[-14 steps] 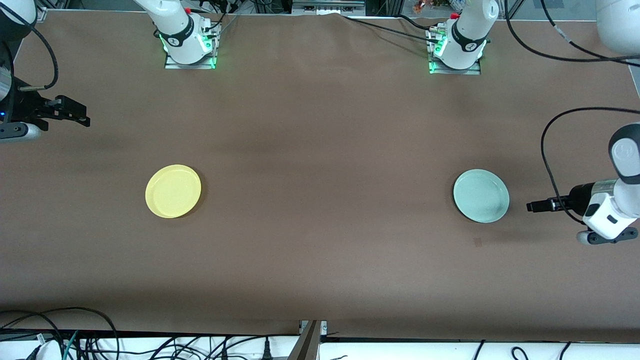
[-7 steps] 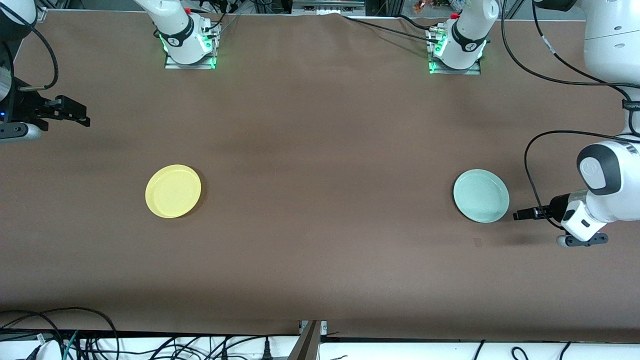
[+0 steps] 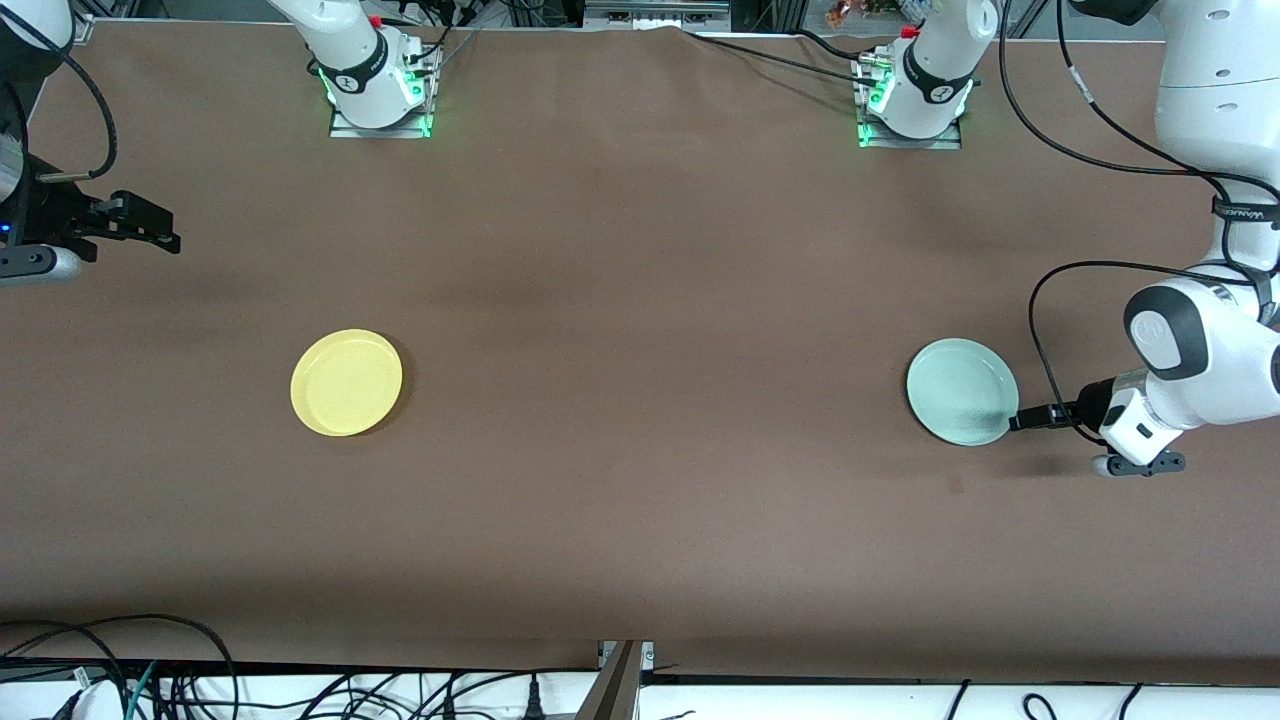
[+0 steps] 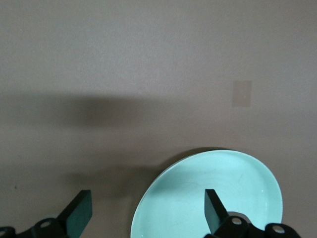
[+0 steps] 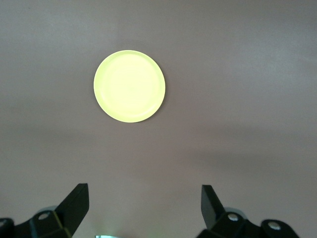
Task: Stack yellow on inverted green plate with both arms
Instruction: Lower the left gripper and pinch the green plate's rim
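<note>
Your left gripper (image 3: 1022, 420) is low, right at the edge of the green plate (image 3: 962, 391), on the side toward the left arm's end of the table. Its two fingers (image 4: 214, 210) are spread wide and hold nothing. In the left wrist view one finger sits over the plate and the other over the bare table (image 3: 640, 300), so the rim lies between them. I think it is lined up like this to pinch the rim. You cannot tell if a finger touches the plate yet.

The green plate lies open side up. It needs to be flipped, so grabbing its edge makes sense as the first step. That flip is not done yet.

Your right gripper (image 3: 150, 228) waits at the right arm's end of the table. Its fingers are wide apart too, and it holds nothing. The yellow (image 3: 346, 382) plate lies flat, open side up, well apart from the green one. The right wrist view looks straight at it, so that arm seems ready to go for it when its turn comes.

A small pale patch (image 3: 955, 485) sits on the table near the green plate, closer to the front camera. There is writing on a black band on the left arm, but it is too small to read.
</note>
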### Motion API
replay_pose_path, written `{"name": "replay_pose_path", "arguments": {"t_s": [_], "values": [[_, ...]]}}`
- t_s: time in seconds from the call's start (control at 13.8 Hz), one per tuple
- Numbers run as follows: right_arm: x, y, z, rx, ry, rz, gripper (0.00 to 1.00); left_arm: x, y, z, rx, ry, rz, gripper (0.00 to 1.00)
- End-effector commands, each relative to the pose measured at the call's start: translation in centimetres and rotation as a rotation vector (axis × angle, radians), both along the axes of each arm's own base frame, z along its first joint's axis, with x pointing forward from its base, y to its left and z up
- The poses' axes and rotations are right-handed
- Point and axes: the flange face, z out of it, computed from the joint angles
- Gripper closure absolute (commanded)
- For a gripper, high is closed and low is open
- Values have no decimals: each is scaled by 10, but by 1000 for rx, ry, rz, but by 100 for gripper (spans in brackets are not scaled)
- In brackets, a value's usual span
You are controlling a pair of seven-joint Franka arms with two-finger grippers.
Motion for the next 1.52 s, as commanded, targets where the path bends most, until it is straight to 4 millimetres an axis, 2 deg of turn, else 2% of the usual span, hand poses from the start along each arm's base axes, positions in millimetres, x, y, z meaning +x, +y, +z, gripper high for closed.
{"name": "replay_pose_path", "arguments": {"t_s": [0.0, 0.29, 1.01, 1.3, 1.45], "values": [[2, 1, 5, 0, 5, -11, 0, -19, 0, -1, -32, -41, -26, 0], [2, 1, 5, 0, 6, -11, 0, -37, 1, -16, -93, -91, -68, 0], [2, 0, 5, 2, 4, -13, 0, -50, 5, -26, -96, -129, -155, 2], [2, 0, 5, 2, 4, -13, 0, -54, 5, -30, -99, -122, -167, 46], [2, 0, 5, 0, 4, -13, 0, -56, 6, -32, -99, -126, -198, 66]]}}
